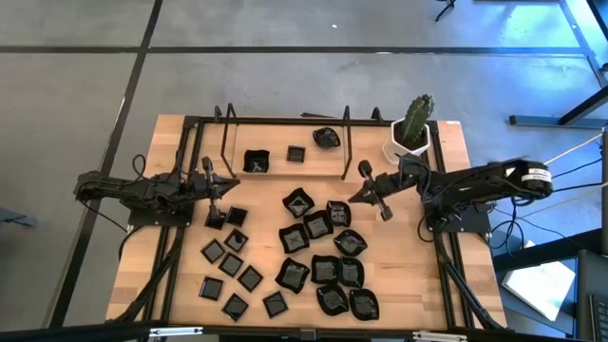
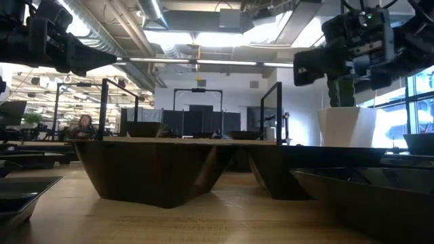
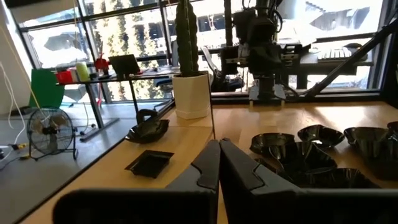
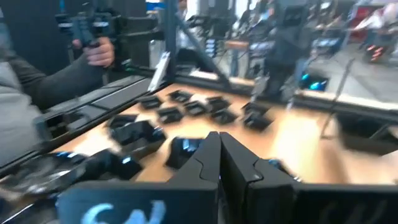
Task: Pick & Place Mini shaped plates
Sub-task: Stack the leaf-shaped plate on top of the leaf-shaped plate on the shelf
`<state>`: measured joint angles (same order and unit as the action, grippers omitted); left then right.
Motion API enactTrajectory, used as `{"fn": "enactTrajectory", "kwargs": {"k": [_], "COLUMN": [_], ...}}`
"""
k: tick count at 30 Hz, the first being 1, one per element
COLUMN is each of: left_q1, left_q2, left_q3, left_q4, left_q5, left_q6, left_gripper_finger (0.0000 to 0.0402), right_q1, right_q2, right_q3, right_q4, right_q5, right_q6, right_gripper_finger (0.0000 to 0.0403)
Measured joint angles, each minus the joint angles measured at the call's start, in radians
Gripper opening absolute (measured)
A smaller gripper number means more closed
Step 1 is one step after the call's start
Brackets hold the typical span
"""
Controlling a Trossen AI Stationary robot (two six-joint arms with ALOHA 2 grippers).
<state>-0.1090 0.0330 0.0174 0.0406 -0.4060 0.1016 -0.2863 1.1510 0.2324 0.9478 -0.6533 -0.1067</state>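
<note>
Several mini shaped plates, all glossy black, lie flat on the wooden table. Little flat squares [image 1: 231, 265] sit toward the near left and bigger wavy-edged and raised-rim ones [image 1: 325, 271] toward the near right. Three more [image 1: 295, 153] lie at the far side under a wire frame. My left gripper [image 1: 236, 182] is shut and level above the table's left part, beside a small square plate [image 1: 237, 216]; its fingertips meet with nothing between them [image 3: 219, 154]. My right gripper [image 1: 353, 198] is shut too, pointing level toward the left, above the far edge of the bigger plates, and holds nothing [image 4: 219, 146].
A black wire frame [image 1: 285, 123] stands across the far part of the table. A white pot with a cactus [image 1: 410, 138] sits at the far right corner, close behind my right arm. In the right wrist view, a person's hand [image 4: 99, 53] holds a device beyond the table.
</note>
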Motion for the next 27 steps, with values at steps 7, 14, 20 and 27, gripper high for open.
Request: {"fn": "enactTrajectory", "kwargs": {"k": [7, 14, 20, 27], "left_q1": [0.000, 0.000, 0.000, 0.000], "left_q2": [0.000, 0.000, 0.000, 0.000], "left_q3": [0.000, 0.000, 0.000, 0.000], "left_q4": [0.000, 0.004, 0.005, 0.004], "left_q5": [-0.015, -0.025, -0.015, -0.015], "left_q6": [-0.009, 0.040, 0.043, 0.028], "left_gripper_finger": [0.0004, 0.0004, 0.0002, 0.0007], "right_q1": [0.000, 0.002, 0.016, 0.040], "right_q2": [0.059, 0.109, 0.112, 0.112], "right_q3": [0.024, 0.024, 0.024, 0.024], "right_q4": [-0.003, 0.065, 0.139, 0.086], "right_q5": [0.051, 0.069, 0.067, 0.067], "right_q6": [-0.007, -0.042, -0.030, -0.007], "right_gripper_finger": [0.0004, 0.0004, 0.0004, 0.0004]}}
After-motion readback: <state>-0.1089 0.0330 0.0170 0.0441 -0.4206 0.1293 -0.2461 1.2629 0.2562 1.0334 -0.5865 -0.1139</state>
